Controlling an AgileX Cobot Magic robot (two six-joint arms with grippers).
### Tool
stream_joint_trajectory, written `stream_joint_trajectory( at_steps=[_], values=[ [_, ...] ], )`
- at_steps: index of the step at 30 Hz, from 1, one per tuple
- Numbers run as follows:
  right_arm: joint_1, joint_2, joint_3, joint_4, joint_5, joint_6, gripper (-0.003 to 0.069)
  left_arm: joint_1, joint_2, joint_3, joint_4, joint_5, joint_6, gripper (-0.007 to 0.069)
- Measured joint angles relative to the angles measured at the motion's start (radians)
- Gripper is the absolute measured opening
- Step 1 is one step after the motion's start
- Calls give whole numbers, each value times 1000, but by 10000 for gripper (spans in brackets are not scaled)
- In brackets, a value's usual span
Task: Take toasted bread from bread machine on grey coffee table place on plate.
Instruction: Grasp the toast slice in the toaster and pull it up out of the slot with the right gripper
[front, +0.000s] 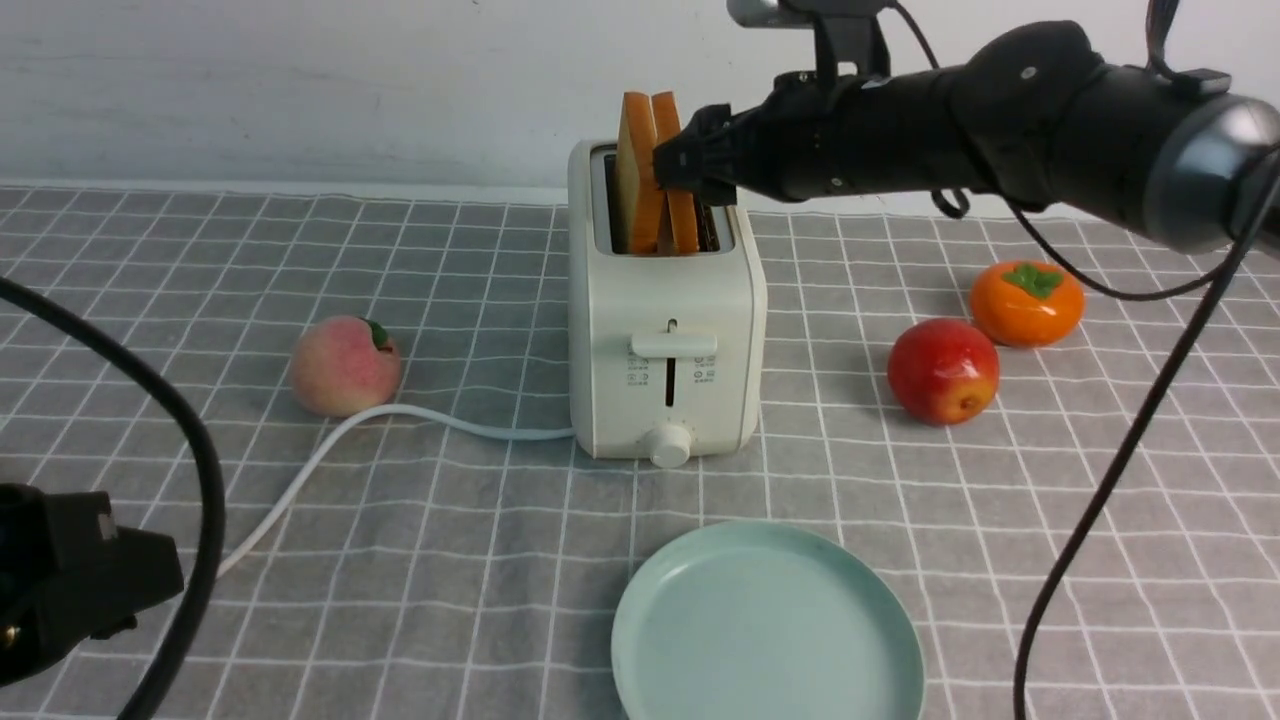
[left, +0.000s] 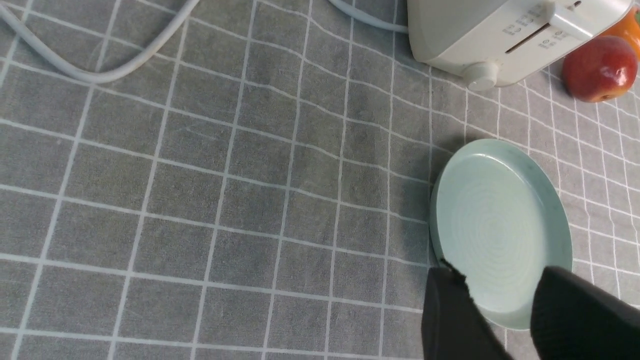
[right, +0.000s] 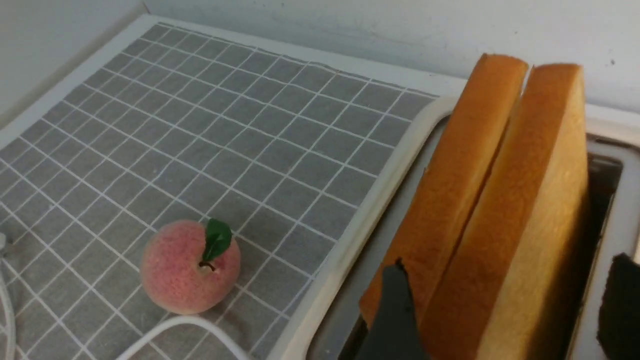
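Two slices of toasted bread (front: 638, 180) are seen upright in the slots of the bread machine (front: 665, 330), upper centre of the front view, with their tops leaned together. The bread machine is set mid-frame on the grey coffee table (front: 480, 560), lever and knob turned toward the camera. The plate (front: 765, 630) is laid just in front of it, bottom centre, slightly to the right.

The right gripper (right: 510, 265) is brought in from the upper right and placed at the slices. Its jaws are held apart, one finger on each side of the pair, and a gap is seen between one finger and the nearer crust. Contact by the other finger cannot be told.

The left gripper (left: 500, 285) is kept low at the lower left of the frame. Its jaws are apart with nothing between them.

A white cord (front: 400, 415) is run from the machine toward the lower left. A peach (front: 345, 365) is placed left of the machine, just beside the cord. An apple (front: 943, 370) and a persimmon (front: 1027, 302) are placed at the right, near each other.
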Motion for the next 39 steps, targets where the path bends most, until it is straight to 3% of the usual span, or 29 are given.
stream_joint_trajectory(
  at_steps=[6, 23, 32, 35, 39],
  values=[
    [0, 11, 0, 39, -7, 0, 467, 0, 0, 0, -2, 6, 0, 237],
    [-63, 11, 0, 30, 17, 0, 466, 0, 0, 0, -21, 35, 0, 238],
    [-63, 11, 0, 83, 17, -1, 462, 0, 0, 0, -21, 29, 0, 238],
    [-63, 11, 0, 88, 21, -1, 433, 0, 0, 0, -21, 25, 0, 238],
    [-64, 11, -1, 92, 43, -1, 323, 0, 0, 0, -21, 22, 0, 238]
  ],
)
